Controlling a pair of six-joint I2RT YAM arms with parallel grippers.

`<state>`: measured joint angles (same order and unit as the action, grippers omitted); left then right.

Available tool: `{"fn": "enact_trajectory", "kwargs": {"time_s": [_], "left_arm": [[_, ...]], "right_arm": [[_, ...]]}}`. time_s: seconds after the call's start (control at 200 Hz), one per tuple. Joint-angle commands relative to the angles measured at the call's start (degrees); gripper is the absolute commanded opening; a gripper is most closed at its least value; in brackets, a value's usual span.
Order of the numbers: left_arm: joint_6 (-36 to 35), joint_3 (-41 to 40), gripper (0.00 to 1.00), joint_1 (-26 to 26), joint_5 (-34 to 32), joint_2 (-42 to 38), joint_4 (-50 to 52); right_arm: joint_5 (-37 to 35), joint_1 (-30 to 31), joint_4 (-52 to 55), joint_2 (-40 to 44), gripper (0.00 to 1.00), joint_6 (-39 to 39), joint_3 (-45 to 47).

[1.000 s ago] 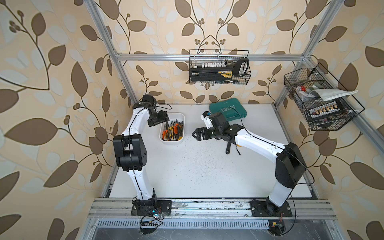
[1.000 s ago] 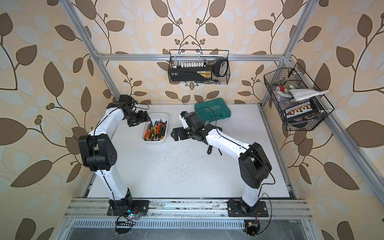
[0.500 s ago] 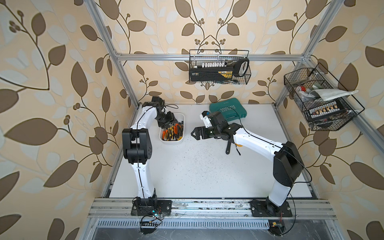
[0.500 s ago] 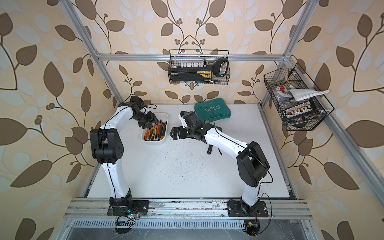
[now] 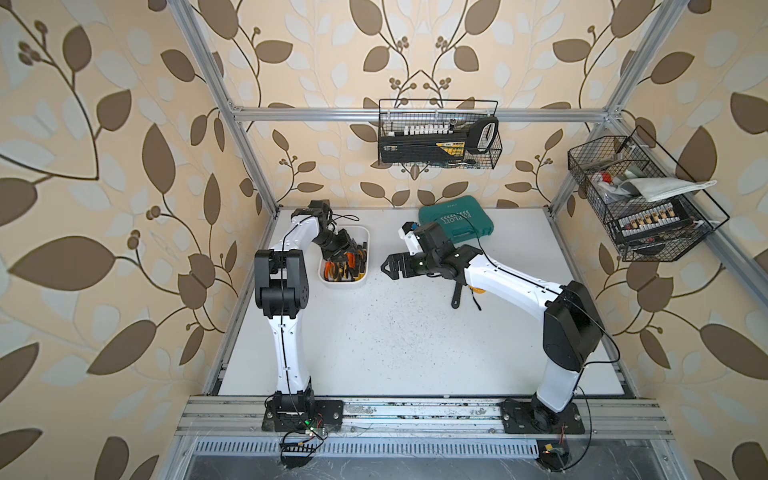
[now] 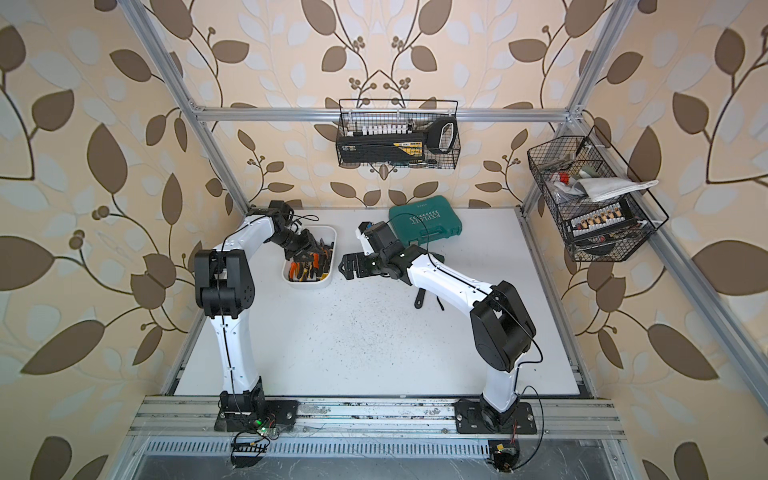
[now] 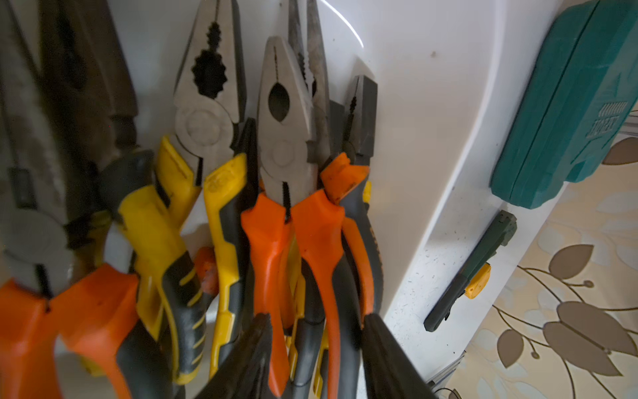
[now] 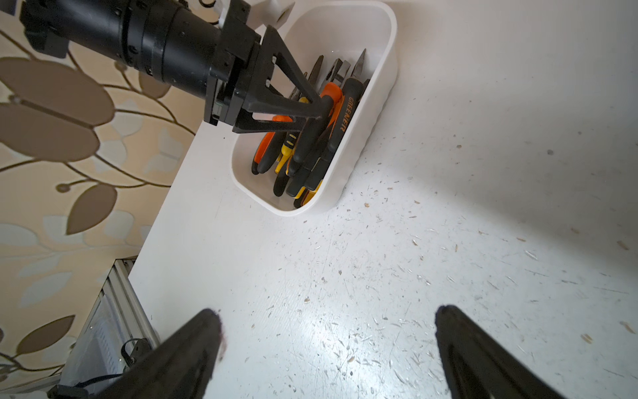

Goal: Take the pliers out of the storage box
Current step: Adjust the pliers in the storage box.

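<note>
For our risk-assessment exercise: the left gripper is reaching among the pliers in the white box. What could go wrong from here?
1. The left gripper straddles the orange-handled pliers, which lie packed against the yellow-handled pliers; neighbours may be dragged up.
2. The storage box is unheld, since the right gripper hovers open beside it; it could shift or tip.

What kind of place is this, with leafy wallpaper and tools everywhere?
Probably a mock workshop booth for robot practice: wallpapered walls on a metal frame, two robot arms bolted at a white table, wire baskets of tools, and a storage box of pliers.
</note>
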<state>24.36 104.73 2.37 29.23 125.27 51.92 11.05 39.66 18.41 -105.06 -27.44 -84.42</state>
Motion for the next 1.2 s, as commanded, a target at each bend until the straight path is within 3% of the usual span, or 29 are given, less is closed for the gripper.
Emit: {"fn": "enact_trajectory", "kwargs": {"time_s": [0.0, 0.29, 0.44, 0.94, 1.195], "left_arm": [[1.0, 2.5, 0.44, 0.5, 2.5, 0.7, 0.0], [3.0, 3.0, 0.37, 0.8, 7.4, 2.1, -1.9], [3.0, 3.1, 0.24, 1.0, 7.9, 1.9, -1.7], [-2.6, -3.6, 0.00, 0.7, 2.7, -8.2, -0.7], [-8.4, -9.2, 0.00, 0.7, 0.2, -12.3, -3.7]], "right_arm": [[1.0, 0.3, 1.6, -1.2, 1.00, 0.2, -2.0], [0.7, 0.3, 2.3, -1.6, 1.00, 0.4, -2.3], [0.4, 0.3, 2.4, -1.6, 1.00, 0.5, -2.2], [1.5, 0.1, 1.4, -2.9, 1.00, 0.0, -4.5], [4.2, -1.3, -3.0, -4.8, 1.00, -6.6, -5.7]]}}
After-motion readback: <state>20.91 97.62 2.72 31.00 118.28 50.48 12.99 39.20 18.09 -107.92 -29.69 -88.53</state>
